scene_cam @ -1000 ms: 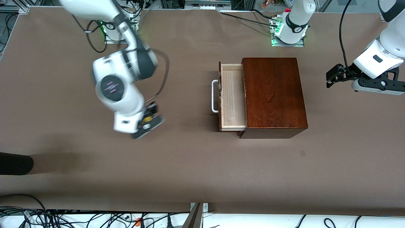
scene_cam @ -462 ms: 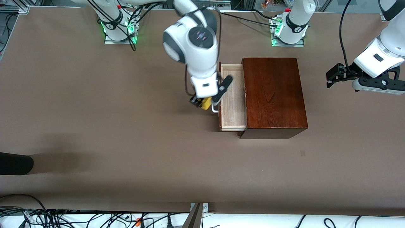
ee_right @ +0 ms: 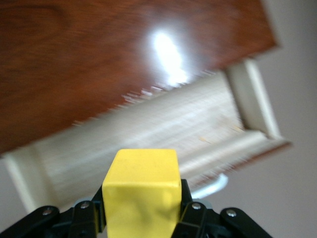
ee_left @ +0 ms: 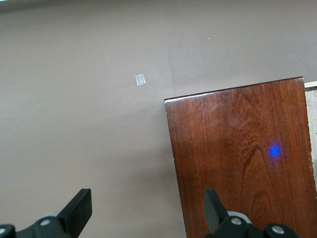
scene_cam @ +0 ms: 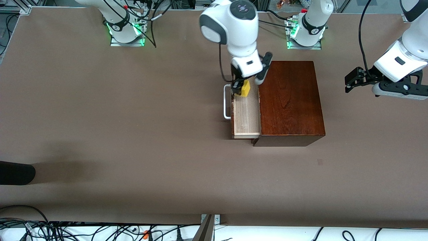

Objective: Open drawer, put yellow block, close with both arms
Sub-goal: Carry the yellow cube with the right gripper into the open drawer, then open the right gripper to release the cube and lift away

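Over the open drawer [scene_cam: 246,115] of the dark wooden box [scene_cam: 289,100] hangs the yellow block [scene_cam: 245,89], clamped in the right tool [scene_cam: 241,89], while the left tool [scene_cam: 353,80] waits with fingers spread over the desk [scene_cam: 133,134] at the left arm's end.

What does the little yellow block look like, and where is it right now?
The yellow block is a small, bright yellow cube with smooth, plain faces and slightly rounded edges. The right gripper holds it between its black fingers, shut on two of its sides, so it hangs in the air. It is over the open drawer, above the pale wood inside. Nothing else touches it.
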